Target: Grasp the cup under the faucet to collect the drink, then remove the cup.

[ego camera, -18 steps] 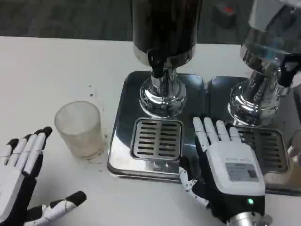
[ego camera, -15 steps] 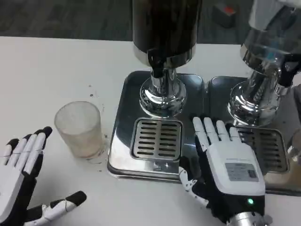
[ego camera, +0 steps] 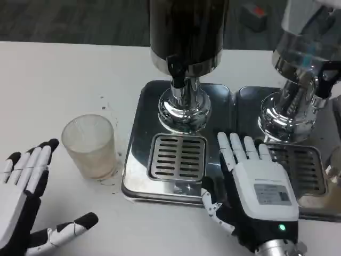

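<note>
Two hands were in play, and neither held anything. The left hand (ego camera: 21,197) lay near the counter's (ego camera: 64,69) front left corner with its fingers (ego camera: 29,168) spread wide, thumb stretched out low, palm turned toward the cup (ego camera: 90,145), which stood just beyond them but apart. The right hand (ego camera: 256,192) rested flat and open at the front edge of the steel drip tray (ego camera: 139,133), fingers extended between the two grilles. The cup stood on the counter just left of that tray, not under the dark dispenser's faucet (ego camera: 178,77). To do this step well, the left hand probably needed to wrap the cup around its middle, squarely and gently since it looked thin-walled, then set it upright on the grille (ego camera: 177,158) below the spout.
</note>
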`<state>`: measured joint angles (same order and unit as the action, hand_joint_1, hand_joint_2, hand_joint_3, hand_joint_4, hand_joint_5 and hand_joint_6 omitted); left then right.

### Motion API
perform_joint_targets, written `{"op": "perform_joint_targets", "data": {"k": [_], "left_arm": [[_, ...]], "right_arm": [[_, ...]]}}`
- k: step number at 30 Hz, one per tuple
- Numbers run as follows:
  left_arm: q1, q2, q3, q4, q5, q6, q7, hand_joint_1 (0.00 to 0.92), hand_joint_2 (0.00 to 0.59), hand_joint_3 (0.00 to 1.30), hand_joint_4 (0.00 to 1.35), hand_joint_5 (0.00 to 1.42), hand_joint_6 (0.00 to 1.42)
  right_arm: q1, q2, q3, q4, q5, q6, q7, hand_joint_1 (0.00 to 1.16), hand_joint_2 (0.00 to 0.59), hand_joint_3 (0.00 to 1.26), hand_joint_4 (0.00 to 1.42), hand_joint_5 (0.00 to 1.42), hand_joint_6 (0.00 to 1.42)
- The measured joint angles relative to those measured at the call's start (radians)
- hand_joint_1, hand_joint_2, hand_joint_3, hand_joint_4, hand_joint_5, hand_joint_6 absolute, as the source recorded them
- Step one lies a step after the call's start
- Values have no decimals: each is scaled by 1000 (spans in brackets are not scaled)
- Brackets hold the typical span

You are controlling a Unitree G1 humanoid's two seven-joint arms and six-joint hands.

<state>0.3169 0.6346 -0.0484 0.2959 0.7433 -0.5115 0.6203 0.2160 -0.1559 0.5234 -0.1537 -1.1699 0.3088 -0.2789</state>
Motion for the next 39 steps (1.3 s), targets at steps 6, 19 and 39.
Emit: {"op": "perform_joint_targets", "data": {"k": [6, 19, 39], "left_arm": [[-6, 0, 14, 1, -24, 0, -2, 0, 89, 4, 0, 78, 0], [-229, -9, 41, 122, -147, -36, -47, 0, 73, 0, 0, 2, 0], [-549, -88, -50, 698, -306, -309, -296, 0, 0, 0, 0, 0, 0]], "right_arm": [[-12, 13, 0, 16, 8, 0, -3, 381, 544, 0, 0, 0, 0], [-14, 22, 0, 27, 14, 6, -4, 381, 544, 0, 0, 0, 0], [-22, 5, 2, 19, 14, 15, 19, 381, 544, 0, 0, 0, 0]]}}
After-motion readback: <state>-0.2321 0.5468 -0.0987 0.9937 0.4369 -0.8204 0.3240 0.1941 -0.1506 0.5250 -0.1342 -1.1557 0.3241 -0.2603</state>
